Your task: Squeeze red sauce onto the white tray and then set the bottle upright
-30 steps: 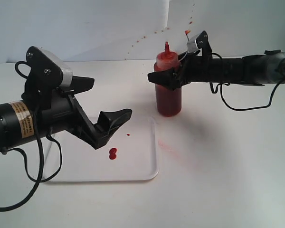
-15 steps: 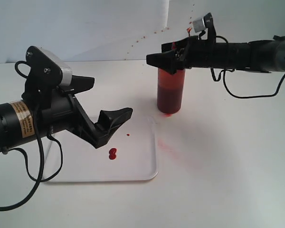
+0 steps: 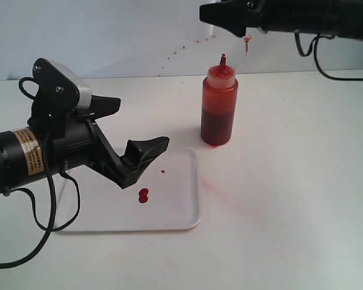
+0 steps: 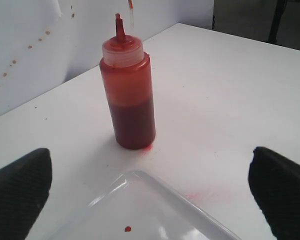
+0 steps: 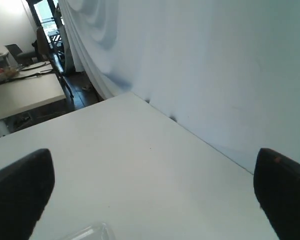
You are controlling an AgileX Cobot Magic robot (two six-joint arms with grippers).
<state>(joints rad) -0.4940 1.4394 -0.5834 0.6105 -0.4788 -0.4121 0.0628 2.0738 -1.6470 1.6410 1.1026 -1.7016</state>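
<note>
The bottle (image 3: pixel 218 112) stands upright on the table just beyond the white tray's (image 3: pixel 175 211) far right corner, its nozzle pointing up and nothing touching it. The left wrist view shows the bottle (image 4: pixel 129 95) behind a corner of the tray (image 4: pixel 160 212). On the tray lie a double blob of red sauce (image 3: pixel 144 195) and a small drop (image 3: pixel 163 171), the drop (image 4: pixel 127 229) also in the left wrist view. My left gripper (image 3: pixel 143 122) hovers open over the tray, empty. My right gripper (image 3: pixel 221 15) is open, high above the bottle and partly cut off by the frame's top.
A faint pink smear (image 3: pixel 215 186) marks the table right of the tray. Red specks (image 3: pixel 184 47) dot the back wall. A thin streak with a red end (image 3: pixel 247 41) marks the back wall. Cables trail from both arms.
My right gripper, which was around the bottle a second ago, has let it go and risen well above it. The bottle stays standing. The left arm has not moved.
</note>
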